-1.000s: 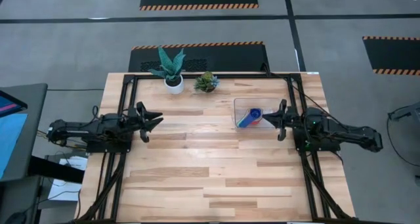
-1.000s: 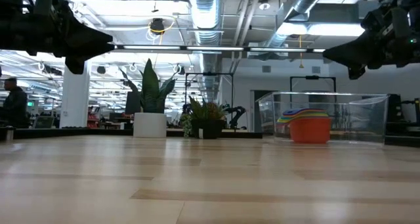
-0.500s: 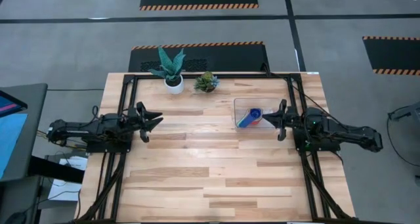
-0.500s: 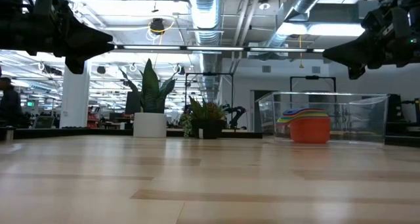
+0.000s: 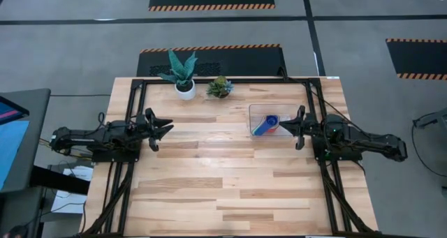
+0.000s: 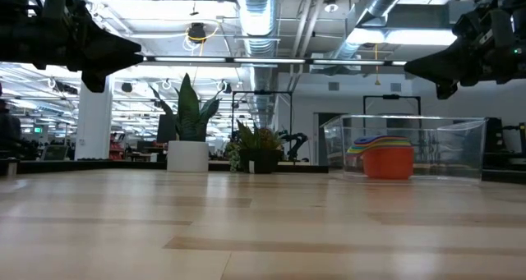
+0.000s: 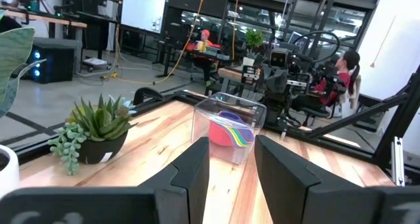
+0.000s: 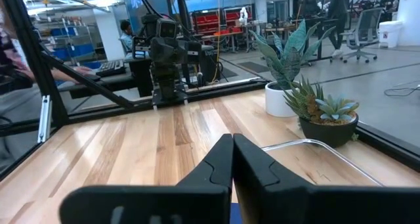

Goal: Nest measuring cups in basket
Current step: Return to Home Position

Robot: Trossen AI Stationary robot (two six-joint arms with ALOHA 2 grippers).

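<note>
The cups (image 5: 265, 125) sit stacked inside the clear basket (image 5: 252, 111), the right gripper (image 8: 233, 140) hangs over its right side with fingers pressed together, and the left gripper (image 7: 231, 148) waits far off, fingers apart

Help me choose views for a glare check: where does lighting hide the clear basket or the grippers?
Low view: ceiling lights behind leave the left gripper and right gripper as dark silhouettes; the basket catches pale highlights on its walls, the measuring cups showing through. High view: even light, the basket only a faint outline. Right wrist view: its rim is a thin bright line.
</note>
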